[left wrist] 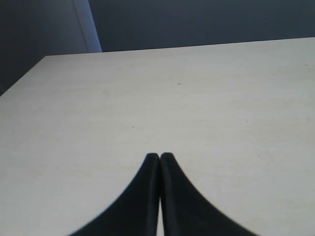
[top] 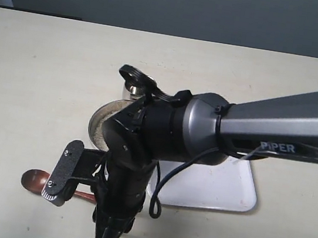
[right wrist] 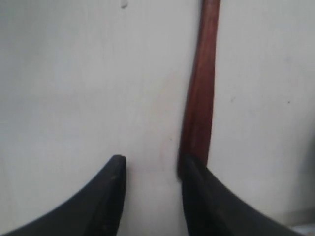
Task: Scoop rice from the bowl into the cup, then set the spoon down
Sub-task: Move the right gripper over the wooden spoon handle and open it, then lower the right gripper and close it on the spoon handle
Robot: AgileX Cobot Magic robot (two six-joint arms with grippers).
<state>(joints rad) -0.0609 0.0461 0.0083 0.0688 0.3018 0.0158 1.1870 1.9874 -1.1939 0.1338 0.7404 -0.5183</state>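
The dark reddish-brown wooden spoon [top: 34, 181] lies on the table at the front left, its round end showing past the arm. In the right wrist view its handle [right wrist: 202, 83] runs along the tabletop and ends under one fingertip. My right gripper [right wrist: 152, 164] is open over the table, with nothing held between its fingers. The arm hides most of the steel bowl [top: 99, 121]; only its left rim shows. A sliver of the steel cup [top: 132, 90] shows behind it. The rice is hidden. My left gripper [left wrist: 160, 156] is shut on nothing above bare table.
A white tray [top: 226, 190] sits to the right of the bowl, partly under the right arm [top: 276, 129]. The table's far edge meets a dark wall at the back.
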